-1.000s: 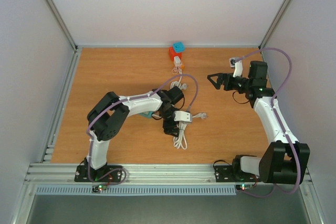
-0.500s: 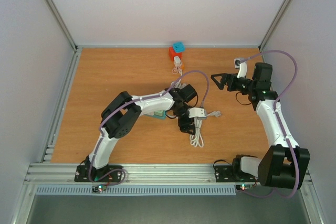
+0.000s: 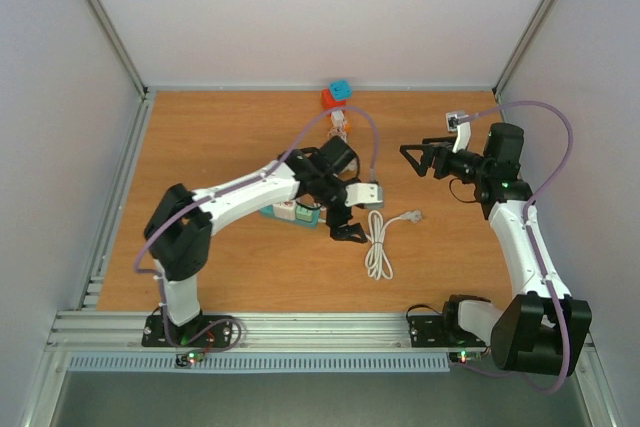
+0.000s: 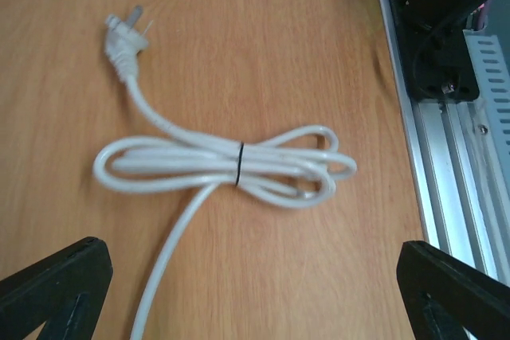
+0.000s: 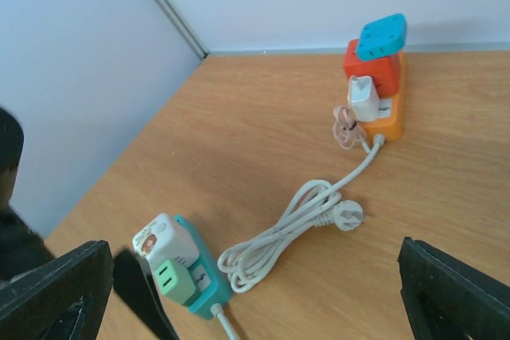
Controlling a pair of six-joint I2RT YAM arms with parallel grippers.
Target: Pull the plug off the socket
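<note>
We judge the pull itself still to come, and the step in hand is getting clear of the cord. The left gripper [image 3: 346, 232] hangs over the middle of the worktop [image 3: 220, 137] with its jaws spread wide and nothing between them. The right gripper [image 3: 410, 159], farther right, is just as wide and also empty. The teal power strip [image 3: 283, 214] lies just left of the left gripper. The white cord bundle [image 4: 231, 166] lies right of that strip, and beyond it the plug [image 4: 123, 33] lies loose on the wood, prongs bare, apart from any socket. We would lift straight up, jaws wide, so no finger catches a loop and drags the plug. The cord seems to run to the teal power strip.

Plain white walls [image 3: 300, 7] box in the wood-grain worktop, and an aluminium rail [image 3: 300, 329] carries the arm bases along its near edge.
</note>
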